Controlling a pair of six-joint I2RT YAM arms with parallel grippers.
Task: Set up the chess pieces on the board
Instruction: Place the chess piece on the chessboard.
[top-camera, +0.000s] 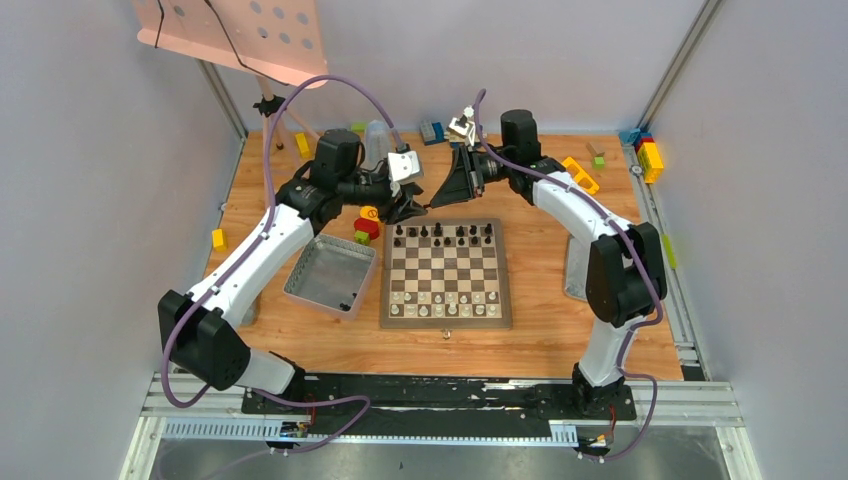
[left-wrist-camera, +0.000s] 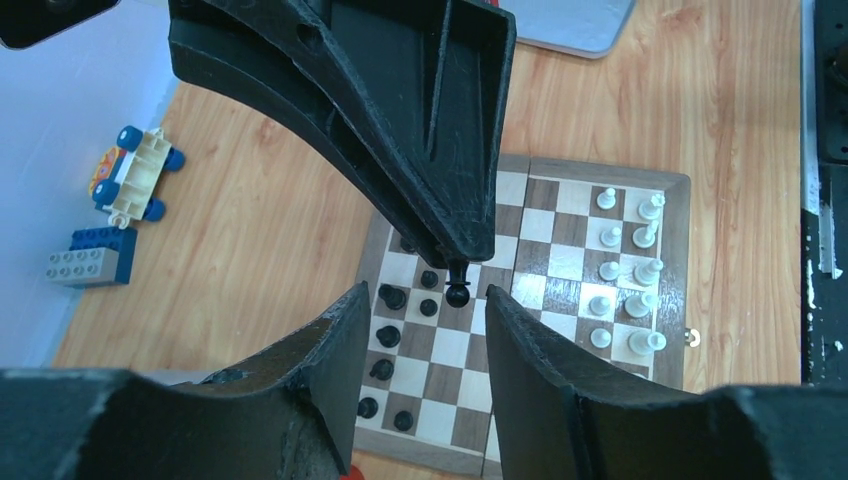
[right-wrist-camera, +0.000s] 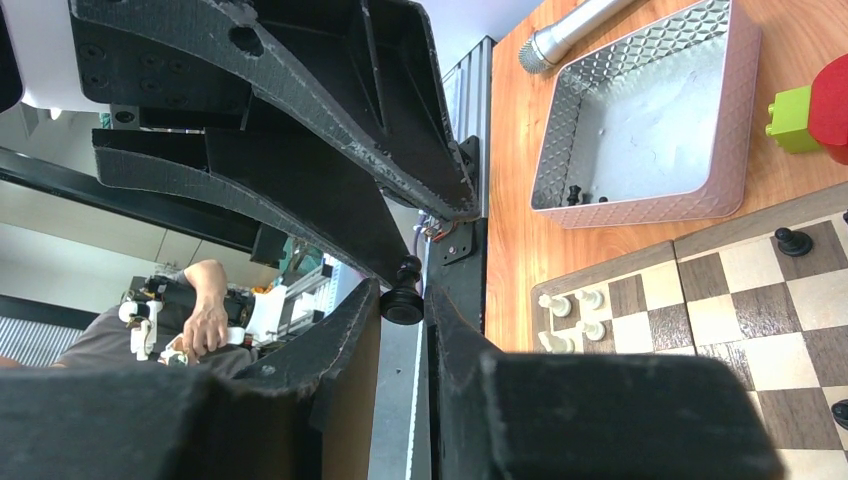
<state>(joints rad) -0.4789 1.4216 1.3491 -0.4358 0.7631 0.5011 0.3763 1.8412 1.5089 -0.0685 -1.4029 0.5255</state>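
Now the right gripper (right-wrist-camera: 403, 303) is clamping a tiny black chess piece (left-wrist-camera: 458, 292) right between the left gripper's (left-wrist-camera: 425, 302) parted fingers.

Bright, even overhead light with soft, short shadows on the wooden table (top-camera: 560, 345). Top view sharp, slight wide-angle bend at edges. Wrist views: near fingers (left-wrist-camera: 300, 400) dark, slightly soft; mild sheen on metal tray (right-wrist-camera: 640, 130).

Plain pale grey walls (top-camera: 90, 150) close in a wooden tabletop (top-camera: 560, 350) (aluminium rails (top-camera: 690, 408) along its edges), with a pink perforated panel (top-camera: 250, 30) overhead
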